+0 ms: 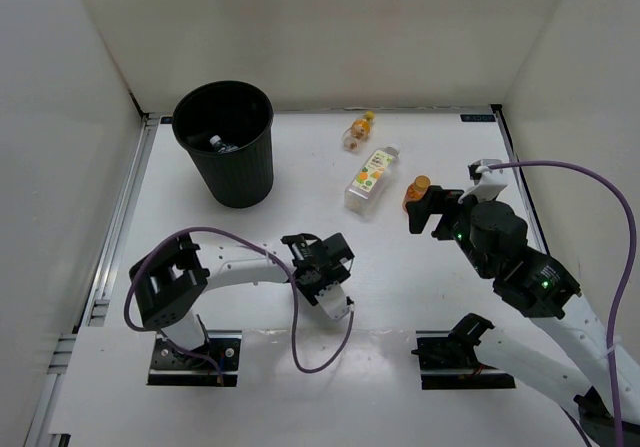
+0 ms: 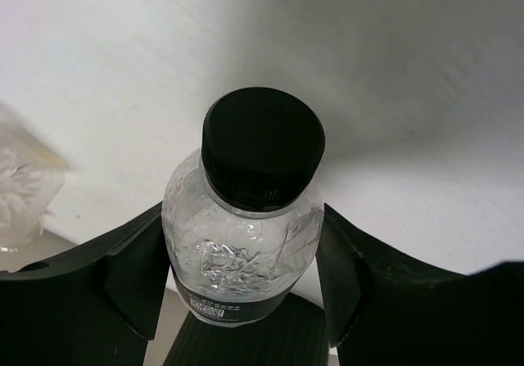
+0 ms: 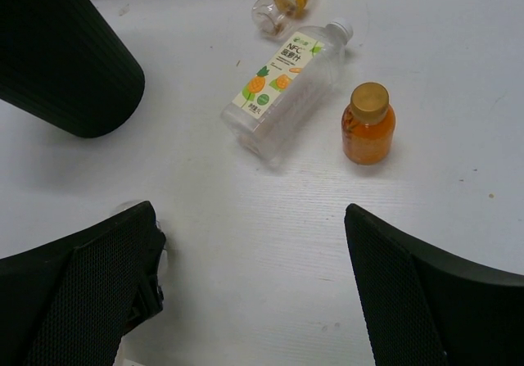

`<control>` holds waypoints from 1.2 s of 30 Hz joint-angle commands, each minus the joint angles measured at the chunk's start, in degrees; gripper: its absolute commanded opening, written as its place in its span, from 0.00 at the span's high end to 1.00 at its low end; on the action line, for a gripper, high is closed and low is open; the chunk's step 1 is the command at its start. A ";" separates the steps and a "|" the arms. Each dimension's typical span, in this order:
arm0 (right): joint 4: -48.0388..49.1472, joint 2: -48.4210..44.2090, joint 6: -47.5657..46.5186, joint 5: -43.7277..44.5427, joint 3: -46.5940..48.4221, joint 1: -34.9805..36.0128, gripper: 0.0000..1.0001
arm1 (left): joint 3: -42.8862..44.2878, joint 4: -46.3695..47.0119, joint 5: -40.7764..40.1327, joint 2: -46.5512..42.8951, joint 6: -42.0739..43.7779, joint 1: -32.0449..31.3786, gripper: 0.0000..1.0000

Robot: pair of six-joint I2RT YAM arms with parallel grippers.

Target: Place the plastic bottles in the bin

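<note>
A clear bottle (image 2: 246, 243) with a black cap (image 2: 262, 145) and a dark label stands between my left gripper's (image 2: 241, 276) fingers, which press on both its sides. From above, the left gripper (image 1: 318, 267) hides this bottle. The black ribbed bin (image 1: 240, 177) stands at the back left with one bottle (image 1: 222, 145) inside. A white-and-orange labelled bottle (image 1: 370, 177) lies mid-table, and a small orange one (image 1: 358, 132) lies behind it. An orange bottle (image 3: 368, 124) stands upright just ahead of my right gripper (image 3: 250, 227), which is open and holds nothing.
White walls enclose the table on the left, back and right. A metal rail (image 1: 120, 217) runs along the left edge. A purple cable (image 1: 300, 337) loops near the left arm's base. A blurred, crinkled pale thing (image 2: 20, 186) shows at the left of the left wrist view.
</note>
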 commanded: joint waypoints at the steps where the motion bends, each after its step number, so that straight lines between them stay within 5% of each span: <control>1: 0.38 -0.12 0.80 1.14 0.12 -0.15 0.00 | 6.20 -3.95 0.64 -1.21 -6.80 -1.32 0.90; 9: -2.07 3.74 4.40 9.30 4.06 -0.15 0.00 | 44.41 -18.62 3.54 8.79 -29.22 6.58 0.90; 15: -6.56 8.75 5.98 13.80 9.16 -0.68 0.00 | 71.67 -14.36 -1.10 12.51 -49.53 17.56 0.90; 21: -6.57 10.52 7.21 10.19 7.07 -0.68 0.00 | 74.40 2.44 -5.07 5.03 -59.72 34.32 0.90; 26: -6.57 12.45 9.15 8.44 5.30 -1.20 0.00 | 74.52 2.98 -4.99 5.03 -62.72 44.19 0.90; 32: -7.27 14.99 13.37 5.02 3.37 -5.24 0.00 | 62.66 2.98 -1.28 3.19 -66.68 52.46 0.90; 36: -7.27 17.19 13.37 -0.08 2.84 -8.58 0.00 | 56.95 2.45 9.30 2.66 -69.93 56.24 0.80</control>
